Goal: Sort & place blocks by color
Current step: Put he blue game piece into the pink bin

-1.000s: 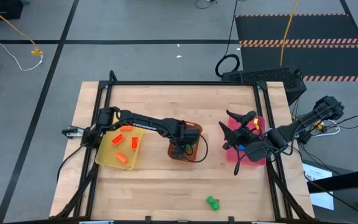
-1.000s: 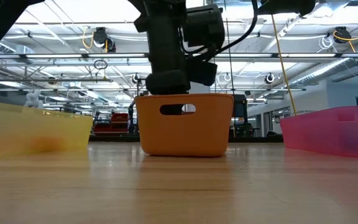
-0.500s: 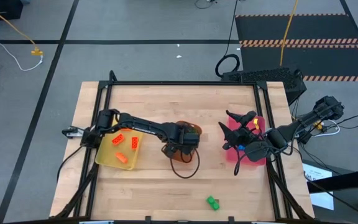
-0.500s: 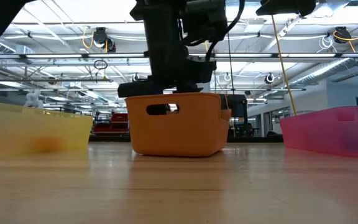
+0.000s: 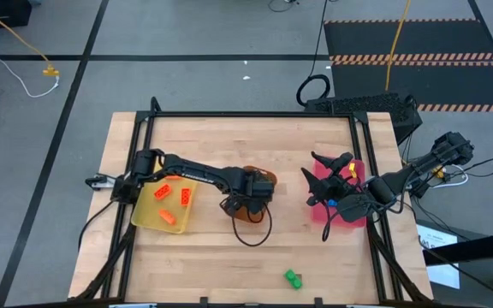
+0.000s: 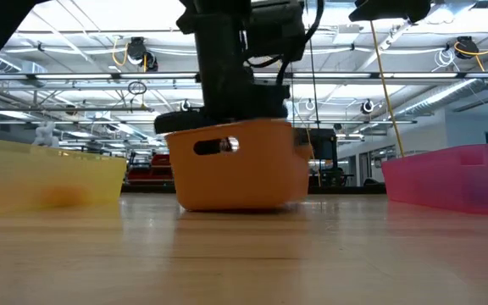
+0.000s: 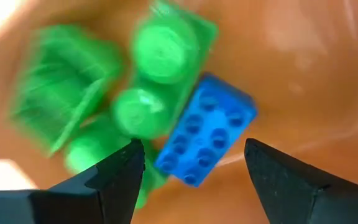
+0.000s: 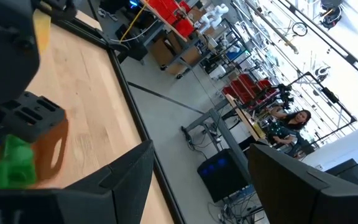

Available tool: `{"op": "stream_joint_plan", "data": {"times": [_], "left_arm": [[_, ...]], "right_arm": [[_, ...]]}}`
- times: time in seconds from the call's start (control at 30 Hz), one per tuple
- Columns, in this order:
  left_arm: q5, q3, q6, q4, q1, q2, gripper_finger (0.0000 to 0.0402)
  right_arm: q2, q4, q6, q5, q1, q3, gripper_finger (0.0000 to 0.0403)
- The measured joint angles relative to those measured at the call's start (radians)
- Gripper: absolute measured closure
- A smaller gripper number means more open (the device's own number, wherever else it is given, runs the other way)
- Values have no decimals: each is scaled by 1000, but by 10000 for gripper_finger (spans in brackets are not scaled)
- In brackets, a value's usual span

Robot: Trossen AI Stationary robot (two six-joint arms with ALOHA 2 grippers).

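My left fingers [image 7: 194,180] over the orange tray [image 5: 248,204]

They stand open, holding nothing. Green blocks [image 7: 148,81] and one blue block [image 7: 205,138] lie right below them, inside the tray on the tabletop [image 5: 229,145].

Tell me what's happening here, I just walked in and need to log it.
The left gripper is open, down in the orange tray at mid-table, over green blocks and one blue block. The right gripper waits open above the pink tray. Orange blocks lie in the yellow tray; one green block sits loose on the table.
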Motion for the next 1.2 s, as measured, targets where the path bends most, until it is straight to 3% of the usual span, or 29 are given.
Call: {"op": "stream_joint_plan", "data": {"times": [0.23,0.57,0.7,0.9,1.2], "left_arm": [[10,-88,-8,45,4,-4,126],[9,-92,-57,76,8,-4,132],[9,-92,-83,70,8,-3,169],[0,-91,-98,54,4,-2,259],[-36,-11,-110,-58,5,5,259]], "right_arm": [[0,0,0,0,0,0,156],[0,0,0,-2,0,0,156],[0,0,0,-2,0,0,156],[0,0,0,-3,0,0,156],[0,0,-1,-3,0,0,156]]}}
